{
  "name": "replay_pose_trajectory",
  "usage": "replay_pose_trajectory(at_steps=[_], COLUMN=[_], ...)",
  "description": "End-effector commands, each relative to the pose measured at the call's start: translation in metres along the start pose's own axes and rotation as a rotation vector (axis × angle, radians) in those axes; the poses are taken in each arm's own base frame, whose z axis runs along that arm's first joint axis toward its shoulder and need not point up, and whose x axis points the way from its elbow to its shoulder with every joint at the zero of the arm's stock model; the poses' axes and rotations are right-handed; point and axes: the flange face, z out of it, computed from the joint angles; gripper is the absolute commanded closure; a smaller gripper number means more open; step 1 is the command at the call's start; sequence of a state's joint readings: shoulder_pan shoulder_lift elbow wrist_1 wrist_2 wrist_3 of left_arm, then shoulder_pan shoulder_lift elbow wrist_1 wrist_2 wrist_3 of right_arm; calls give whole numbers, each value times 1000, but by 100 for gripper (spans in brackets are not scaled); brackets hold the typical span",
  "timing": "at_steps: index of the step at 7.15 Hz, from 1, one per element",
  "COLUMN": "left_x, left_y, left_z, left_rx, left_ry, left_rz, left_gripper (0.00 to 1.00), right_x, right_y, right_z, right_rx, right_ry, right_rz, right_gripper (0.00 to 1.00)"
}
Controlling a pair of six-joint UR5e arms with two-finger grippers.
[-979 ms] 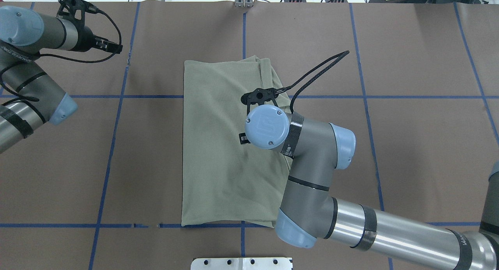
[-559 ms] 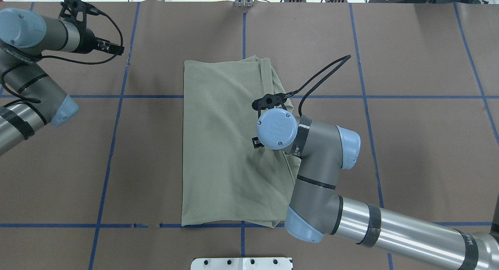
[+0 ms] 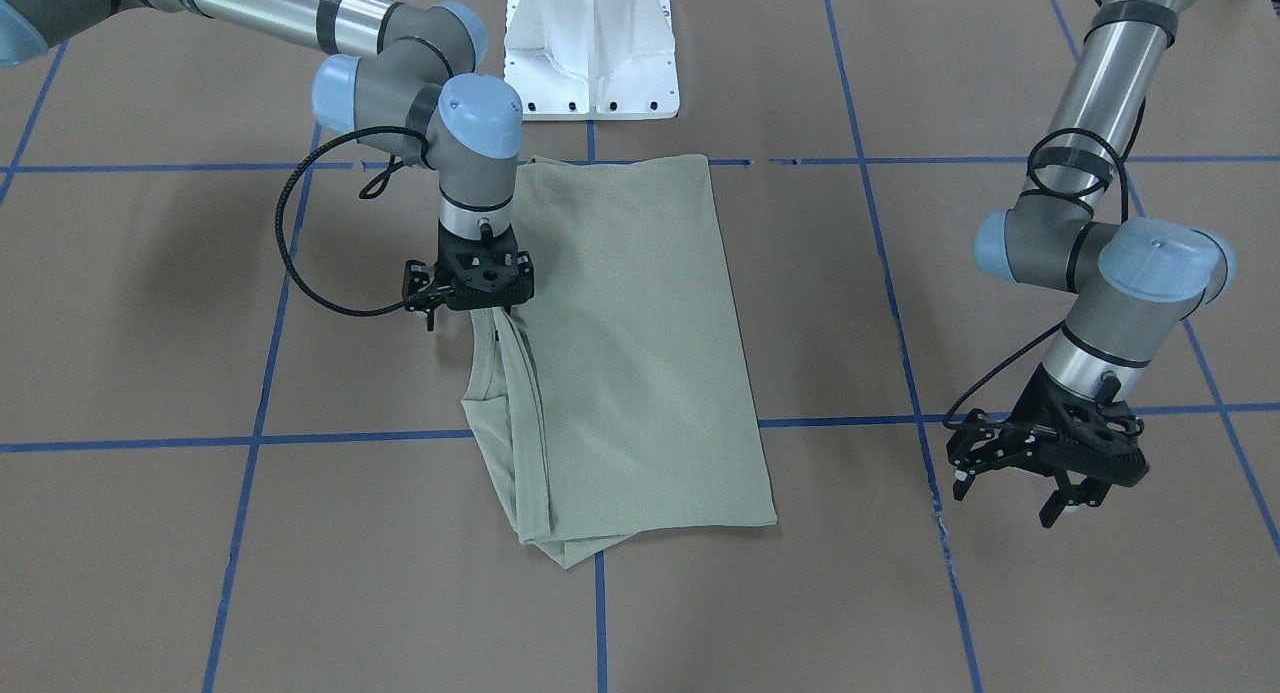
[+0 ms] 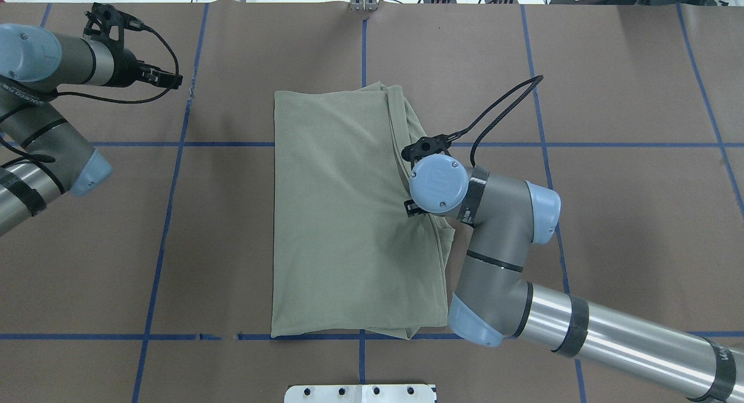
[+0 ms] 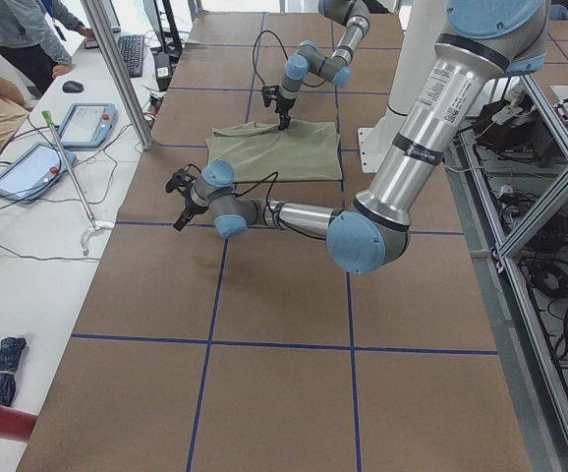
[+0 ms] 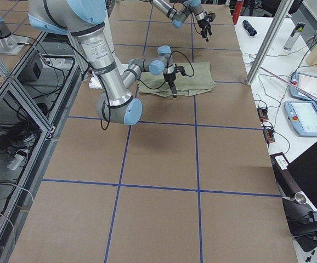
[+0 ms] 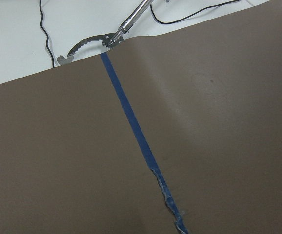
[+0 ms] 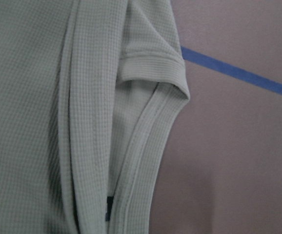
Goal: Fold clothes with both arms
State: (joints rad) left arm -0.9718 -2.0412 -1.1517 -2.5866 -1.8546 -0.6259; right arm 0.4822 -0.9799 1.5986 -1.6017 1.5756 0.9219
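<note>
The pale sage-green shirt (image 4: 331,217) lies folded in a long rectangle at the middle of the table, and also shows in the front view (image 3: 640,353). My right gripper (image 3: 478,308) stands over its layered side edge, pointing down. It is open, with its fingers down at the edge of a fold of the shirt. From overhead the right wrist hides the right gripper (image 4: 411,208). The right wrist view shows the shirt's ribbed hems and folds (image 8: 146,122) close up. My left gripper (image 3: 1010,493) hangs open and empty over bare table, far from the shirt (image 4: 171,76).
The white pedestal base (image 3: 590,43) stands at the robot's side of the table. Blue tape lines (image 4: 174,144) cross the brown table cover. A metal tool (image 7: 107,39) lies beyond the far table edge. Operators and tablets (image 5: 87,123) are along the far side.
My right gripper has moved right, farther toward the shirt's side edge, and the fabric there has bulged out with it. The left gripper has barely shifted.
</note>
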Motion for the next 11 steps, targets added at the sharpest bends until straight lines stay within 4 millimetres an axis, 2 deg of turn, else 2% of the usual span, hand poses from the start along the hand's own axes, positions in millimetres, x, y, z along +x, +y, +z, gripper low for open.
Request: replay_pose_trajectory(at_steps=[1,2,3,4,5,6,7,8,9,11], left_x=[0,1,0,1,2,2,3,2,2,2], left_y=[1,1,1,0,1,1,0,1,1,1], left_z=[-1,-1,-1,-1,-1,-1,-1,-1,-1,-1], left_rx=[5,6,5,6,5,5,6,5,5,4], left_ry=[4,5,4,5,6,6,9,8,8,7], left_rz=[1,1,1,1,2,2,3,2,2,2], left_gripper=[0,0,0,0,0,0,0,0,0,0], right_x=[77,91,96,98,90,66,25,0,-17,-12], right_y=[-32,-36,-43,-45,-50,-67,-103,-126,-141,-136], right_z=[10,15,9,7,2,-15,-36,-37,-31,-4], right_rx=[-19,-21,-9,-5,30,70,93,87,73,42], right_ry=[39,53,43,31,-6,-58,-86,-81,-64,-20], right_rz=[-32,-36,-24,-4,6,69,73,69,68,16], right_gripper=[0,0,0,0,0,0,0,0,0,0])
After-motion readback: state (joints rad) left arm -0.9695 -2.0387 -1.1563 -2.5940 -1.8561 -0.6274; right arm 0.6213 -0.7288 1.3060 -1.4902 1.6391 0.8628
